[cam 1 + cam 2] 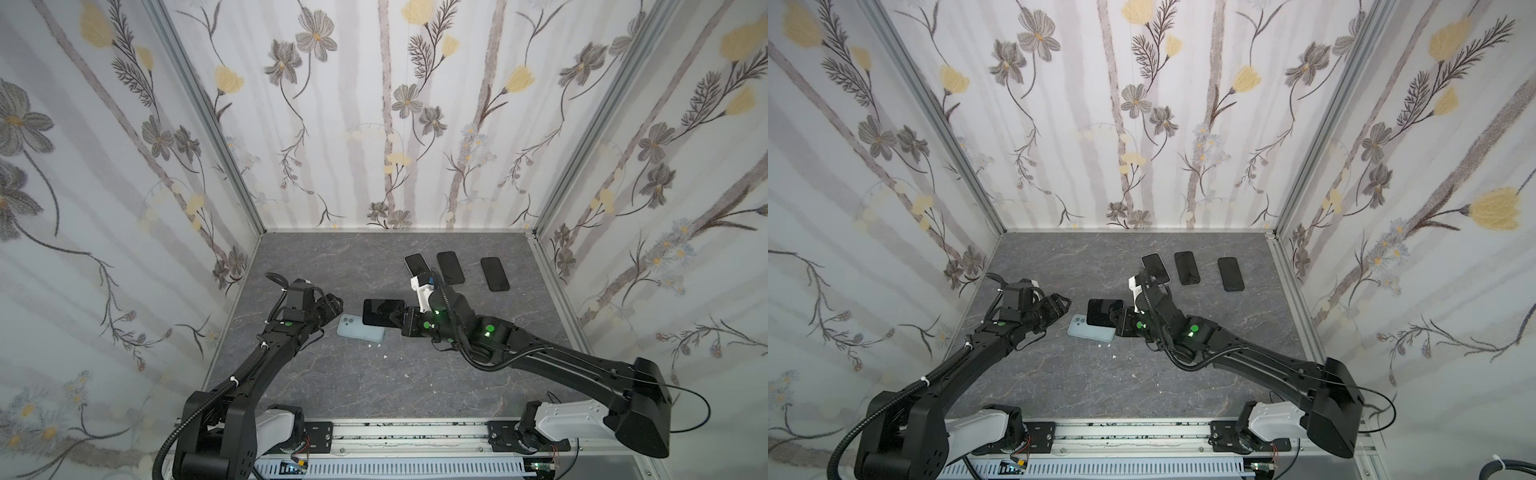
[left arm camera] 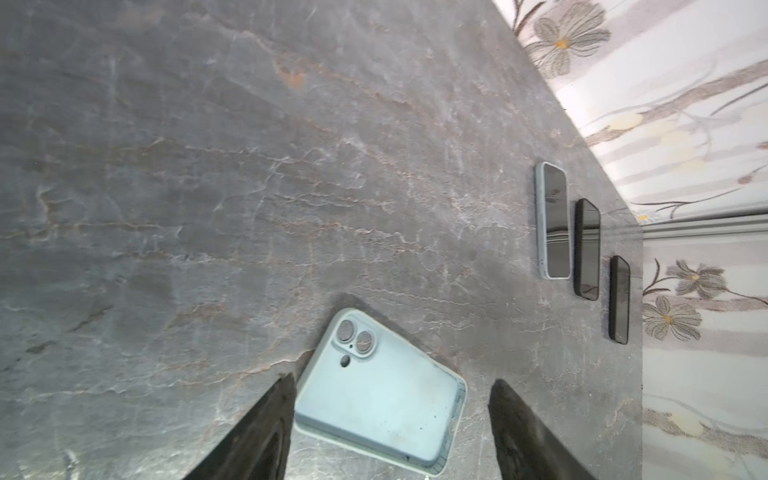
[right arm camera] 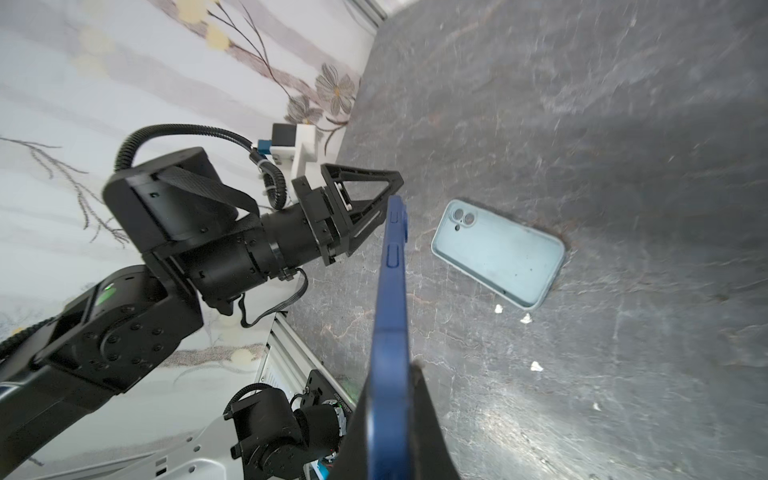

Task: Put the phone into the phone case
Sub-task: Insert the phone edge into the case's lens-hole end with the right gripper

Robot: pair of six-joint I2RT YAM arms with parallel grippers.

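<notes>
Holding: I see the right claw (image 1: 400,318) clamped on the phone (image 1: 383,312), raised off the table (image 1: 332,257).
Left claw (image 1: 338,305): fingers apart, near the case (image 1: 359,329).
Case: flat on the table, just beside the phone.
Back row (image 1: 451,267): three more phones.

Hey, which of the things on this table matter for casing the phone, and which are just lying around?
In the job:
phone, held by the right gripper
light blue case, empty on the table
left gripper, open near it

Lying about:
three phones at the back
white scraps
</notes>
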